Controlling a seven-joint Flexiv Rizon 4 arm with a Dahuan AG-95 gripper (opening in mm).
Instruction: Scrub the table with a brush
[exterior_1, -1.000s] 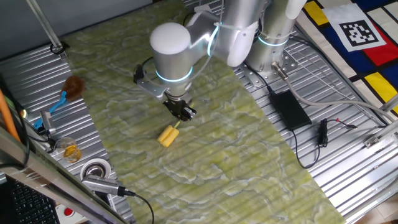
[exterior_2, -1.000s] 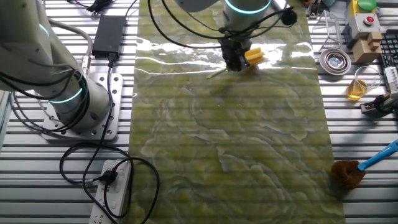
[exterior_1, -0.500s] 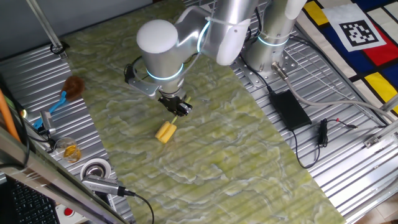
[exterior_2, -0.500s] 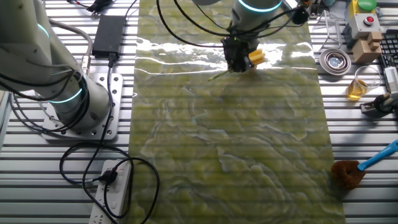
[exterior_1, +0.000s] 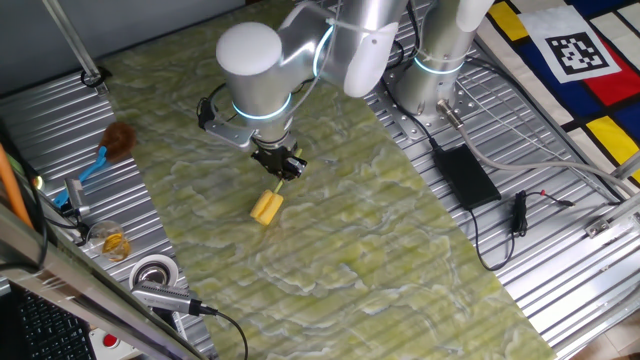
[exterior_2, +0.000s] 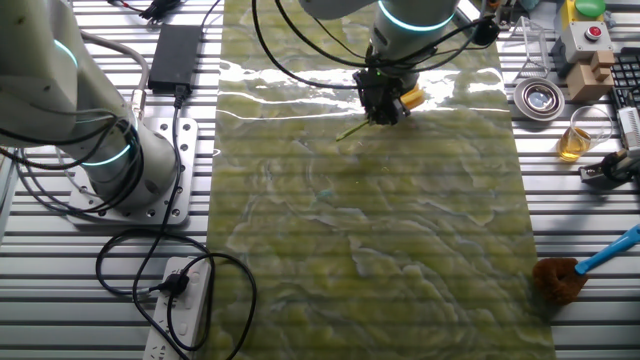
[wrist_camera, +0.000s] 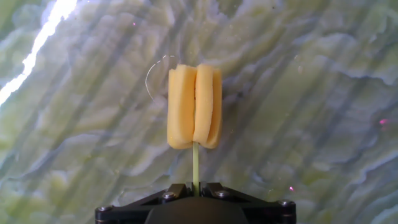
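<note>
We are pinching the brush (wrist_camera: 194, 106) by its thin pale stem, fingers (exterior_1: 281, 165) clamped together on it. The yellow head is held above the worktop (exterior_1: 380, 230), just beside the fingers. It is looking light, soft and spongy; the stem is likely bending under pressure, so we are gripping close to the head.

Brush (exterior_1: 267, 207) (exterior_2: 409, 96) (wrist_camera: 194, 106): small yellow blocky foam head, split by lengthwise grooves into three pads, on thin pale yellow-green stem. Stem clamped partway along; head sticks out beyond it, tilted down, held above table. Sits toward one end of table, roughly mid-width, nearer edge beside cluttered ribbed panel.

Table (exterior_1: 380, 250) (exterior_2: 360, 250) (wrist_camera: 323, 124): long marbled yellow-green and white surface, faint ridges across, glossy with bright glare streak near brush end. Lies flat between ribbed metal panels on both long sides.
</note>
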